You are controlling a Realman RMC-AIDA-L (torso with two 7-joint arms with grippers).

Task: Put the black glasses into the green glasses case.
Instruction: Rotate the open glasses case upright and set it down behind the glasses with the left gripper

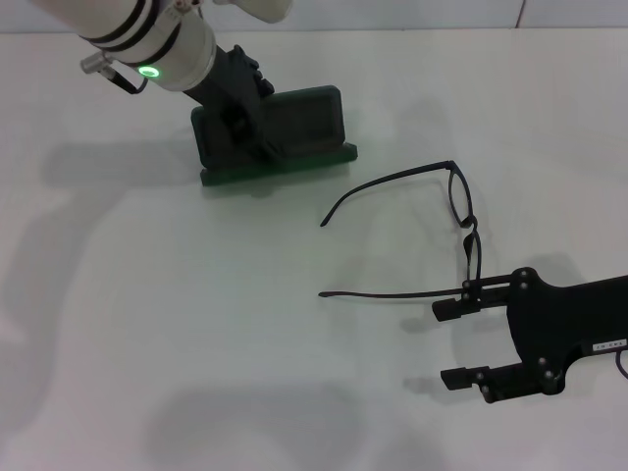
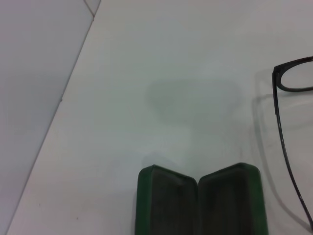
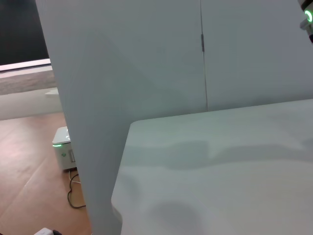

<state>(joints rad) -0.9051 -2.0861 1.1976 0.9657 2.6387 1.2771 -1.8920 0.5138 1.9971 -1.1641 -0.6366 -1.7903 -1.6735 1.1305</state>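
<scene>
Green case (image 1: pixel 280 132) stands open at the far left of the white worktop (image 1: pixel 196 324), the left end effector (image 1: pixel 238 108) over it, its fingers impossible to judge. Glasses (image 1: pixel 432 231) lie unfolded well apart, toward the right, where the right end effector (image 1: pixel 453 341) hovers with fingers apart, the upper finger right at one temple. The head and left wrist views show the case's dark lining (image 2: pixel 195 203); the right wrist view shows bare worktop, wall panels and the floor with a white device.

**White arms, black end effectors**

The left arm (image 1: pixel 162 44) is white with black bands, a glowing green ring light and a thin black cable. The right end effector (image 1: pixel 459 341) is matte black, screw-studded, bearing a small white label.
</scene>
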